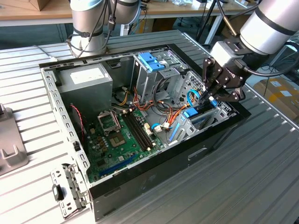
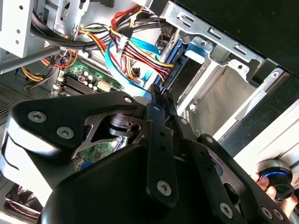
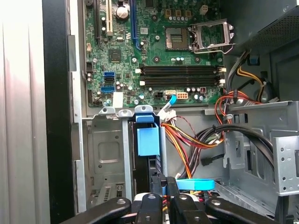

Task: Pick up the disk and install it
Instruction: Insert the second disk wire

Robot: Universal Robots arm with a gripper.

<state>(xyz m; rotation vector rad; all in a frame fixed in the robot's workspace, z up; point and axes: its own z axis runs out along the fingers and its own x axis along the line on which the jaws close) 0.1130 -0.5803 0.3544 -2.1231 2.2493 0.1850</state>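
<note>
The disk [image 3: 148,140] stands on edge in the narrow drive bay at the case's front, its blue rail and tab facing up and its dark body [image 2: 187,70] sunk into the slot. In the exterior view the disk [image 1: 192,113] sits in the bay on the exterior view's right. My gripper [image 1: 209,96] holds it. The black fingers are nearly closed in both wrist views, and the disk's edge is between them. The gripper [image 3: 165,179] has its tips on the disk's upper edge. In the second wrist view the gripper [image 2: 159,91] points down at the bay.
The open computer case [image 1: 49,93] lies on a ribbed metal table. Inside are a green motherboard [image 1: 117,135], a grey power supply box [image 1: 86,79], an upright metal cage with a blue top [image 1: 152,60] and bundles of coloured cables [image 3: 196,140] beside the bay. A loose metal bracket [image 1: 70,186] lies at the case's corner.
</note>
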